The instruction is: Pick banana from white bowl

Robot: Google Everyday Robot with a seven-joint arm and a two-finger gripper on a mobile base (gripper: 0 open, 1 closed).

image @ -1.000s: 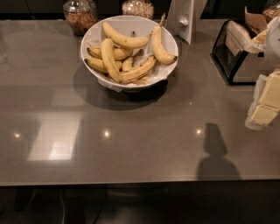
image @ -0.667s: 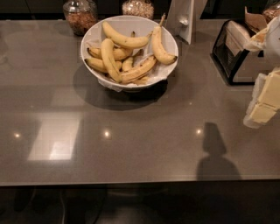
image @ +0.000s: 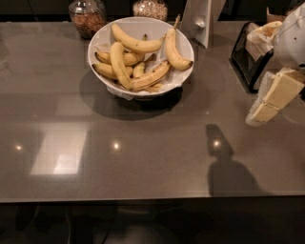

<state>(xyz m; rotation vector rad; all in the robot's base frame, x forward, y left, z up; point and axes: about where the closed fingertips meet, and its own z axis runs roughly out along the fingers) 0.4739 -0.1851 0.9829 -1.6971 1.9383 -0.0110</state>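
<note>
The white bowl (image: 183, 43), lined with crumpled white paper, stands at the back middle of the dark table and holds several bananas. The banana (image: 136, 44), long, slender and clean yellow, lies curved across the top of the pile. A stubbier banana with a black tip (image: 174, 51) leans on the right rim. A brown-streaked banana (image: 150, 76) lies at the front. My gripper (image: 262, 107) hangs at the right edge of the view, above the table, well to the right of the bowl and a little nearer than it. It holds nothing that I can see.
Two glass jars with brown contents (image: 87, 16) (image: 150, 8) stand behind the bowl. A white upright stand (image: 200, 19) is just right of the bowl. A black wire holder with packets (image: 252, 52) sits at the back right, close behind the gripper.
The gripper has shifted a little to the left. The bowl and bananas have not moved.
</note>
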